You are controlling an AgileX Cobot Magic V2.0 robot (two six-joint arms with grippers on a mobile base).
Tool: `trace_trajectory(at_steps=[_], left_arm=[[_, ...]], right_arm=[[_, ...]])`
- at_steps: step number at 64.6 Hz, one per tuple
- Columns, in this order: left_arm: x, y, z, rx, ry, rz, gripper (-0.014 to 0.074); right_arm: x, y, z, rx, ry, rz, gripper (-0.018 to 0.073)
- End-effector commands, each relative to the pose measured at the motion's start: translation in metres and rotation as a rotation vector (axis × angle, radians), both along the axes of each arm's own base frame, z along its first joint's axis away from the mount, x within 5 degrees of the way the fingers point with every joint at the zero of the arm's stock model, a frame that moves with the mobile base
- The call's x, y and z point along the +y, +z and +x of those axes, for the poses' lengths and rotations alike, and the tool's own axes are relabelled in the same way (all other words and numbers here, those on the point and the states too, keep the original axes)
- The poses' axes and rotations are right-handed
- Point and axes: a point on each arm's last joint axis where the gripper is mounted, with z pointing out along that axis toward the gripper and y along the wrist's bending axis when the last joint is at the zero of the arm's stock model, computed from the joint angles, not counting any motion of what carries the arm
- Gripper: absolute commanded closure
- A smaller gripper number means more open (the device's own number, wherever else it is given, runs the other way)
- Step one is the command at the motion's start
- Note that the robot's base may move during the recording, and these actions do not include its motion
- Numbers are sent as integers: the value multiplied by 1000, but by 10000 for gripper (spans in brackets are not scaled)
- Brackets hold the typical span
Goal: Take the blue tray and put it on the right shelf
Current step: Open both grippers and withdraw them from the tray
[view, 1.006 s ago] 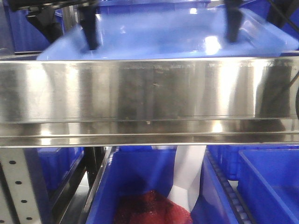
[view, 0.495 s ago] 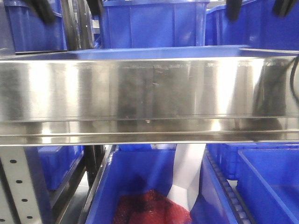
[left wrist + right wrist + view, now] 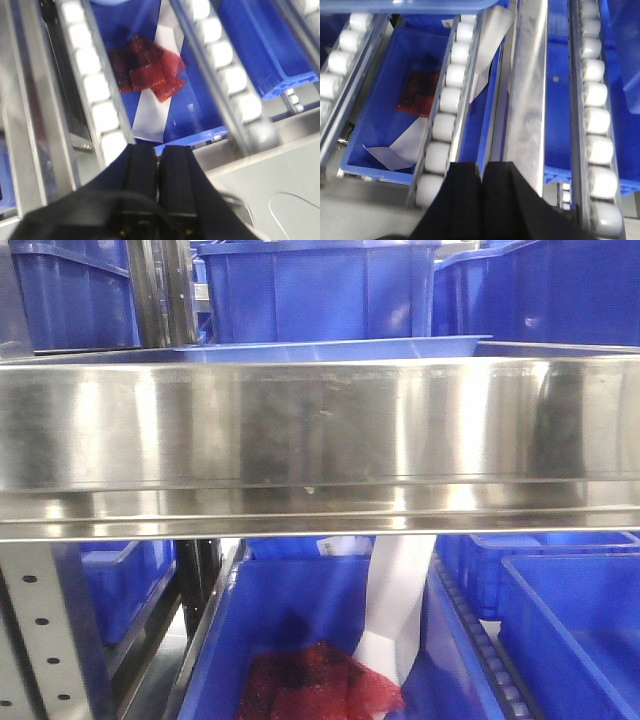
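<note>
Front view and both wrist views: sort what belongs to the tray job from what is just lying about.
Job:
- blue tray, lying on the shelf
- right shelf
- left gripper, shut, empty
- right gripper, shut, empty

Lying about:
- deep blue bins
- red mesh
- white paper
- rollers

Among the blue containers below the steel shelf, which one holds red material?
The storage bin in the lower middle: it alone holds a red mesh bundle and a white sheet; the bin at right looks empty.
</note>
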Motion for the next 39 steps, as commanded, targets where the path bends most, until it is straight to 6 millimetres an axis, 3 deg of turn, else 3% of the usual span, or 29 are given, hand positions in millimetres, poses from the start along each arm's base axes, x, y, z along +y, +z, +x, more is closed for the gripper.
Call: trace_trajectory(at_steps=[1, 20, 31, 39], left_arm=[[14, 11, -24, -169, -14, -109, 645], [67, -42, -101, -398, -32, -262, 645], [90, -70, -133, -476, -34, -299, 645], [105, -78, -151, -568, -34, -320, 645]], right_arm=[[-8, 9, -20, -161, 27, 18, 505], [-29, -49, -84, -350, 67, 80, 505], [-40, -80, -114, -475, 85, 83, 505], [-48, -88, -136, -604, 93, 107, 505]])
